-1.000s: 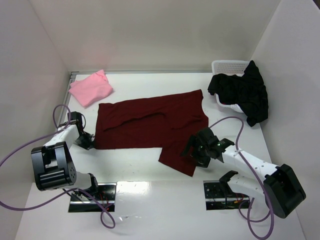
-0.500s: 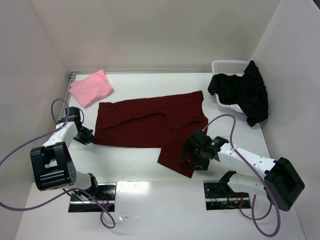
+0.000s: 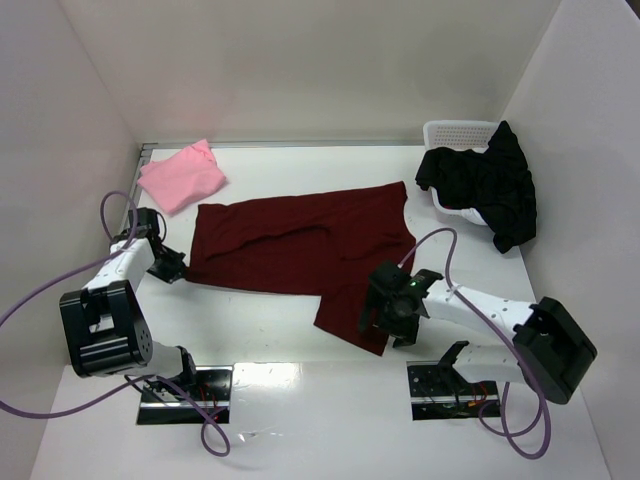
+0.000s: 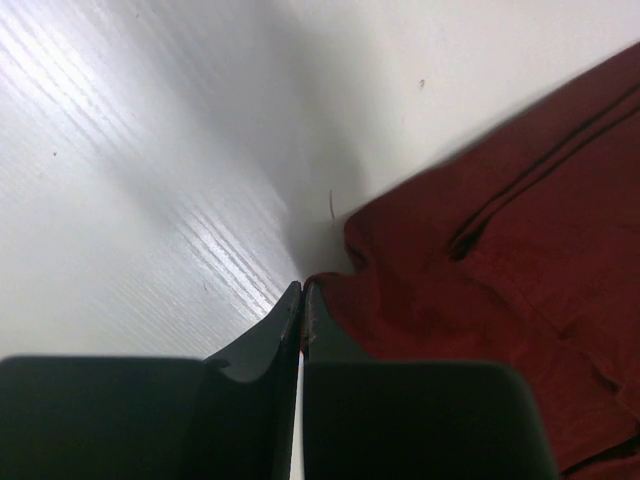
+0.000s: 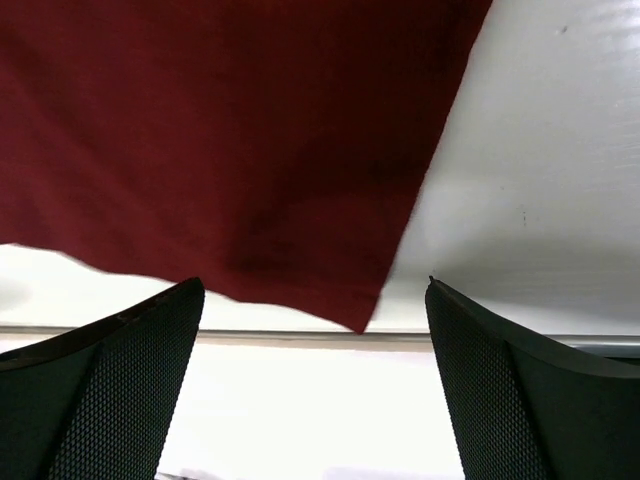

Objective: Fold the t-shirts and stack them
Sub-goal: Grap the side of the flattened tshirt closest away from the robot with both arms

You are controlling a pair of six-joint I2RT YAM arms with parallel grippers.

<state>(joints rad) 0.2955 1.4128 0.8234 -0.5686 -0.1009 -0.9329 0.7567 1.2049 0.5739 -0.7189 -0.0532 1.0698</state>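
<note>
The dark maroon t-shirt (image 3: 300, 245) lies spread out mid-table, one flap reaching toward the front right. My left gripper (image 3: 172, 266) is at its front left corner. In the left wrist view the gripper (image 4: 302, 288) is shut, with a sliver of the maroon cloth (image 4: 500, 260) pinched at the tips. My right gripper (image 3: 386, 314) is open over the shirt's front right corner. In the right wrist view the gripper (image 5: 313, 285) has its jaws wide apart around the maroon corner (image 5: 220, 130). The light pink t-shirt (image 3: 182, 175) lies folded at the back left. The black t-shirt (image 3: 485, 190) hangs over the basket.
A white mesh basket (image 3: 455, 130) stands at the back right against the wall. White walls close in the table on the left, back and right. The arm bases and their cables (image 3: 120, 230) are at the near edge.
My left gripper has moved back and slightly left, drawing the maroon shirt's front left corner with it. My right gripper has shifted left toward the shirt's front right corner.
</note>
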